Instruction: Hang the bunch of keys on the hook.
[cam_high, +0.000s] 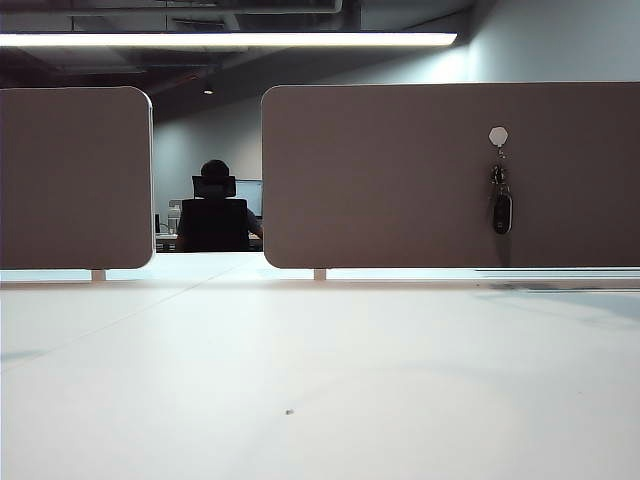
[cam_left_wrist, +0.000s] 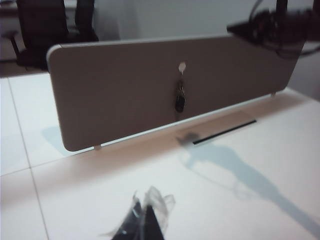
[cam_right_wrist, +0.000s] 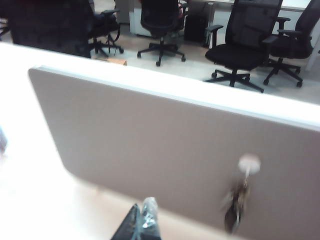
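Exterior view: bunch of keys (cam_high: 501, 203) dangles below the hook (cam_high: 498, 136), likely light, loose, jingly; best pinched by the fob. Left gripper (cam_left_wrist: 143, 220) and right gripper (cam_right_wrist: 140, 222), both pressed together and empty, sit well short of the hook.

No readable text — no labels anywhere.

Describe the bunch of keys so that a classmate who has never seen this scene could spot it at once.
Find the wide brown panel standing at the table's far edge, on the right. Near its middle sits a small pale hook; the bunch of keys dangles below it, the only dark thing on the panel, ending in an oval black fob.
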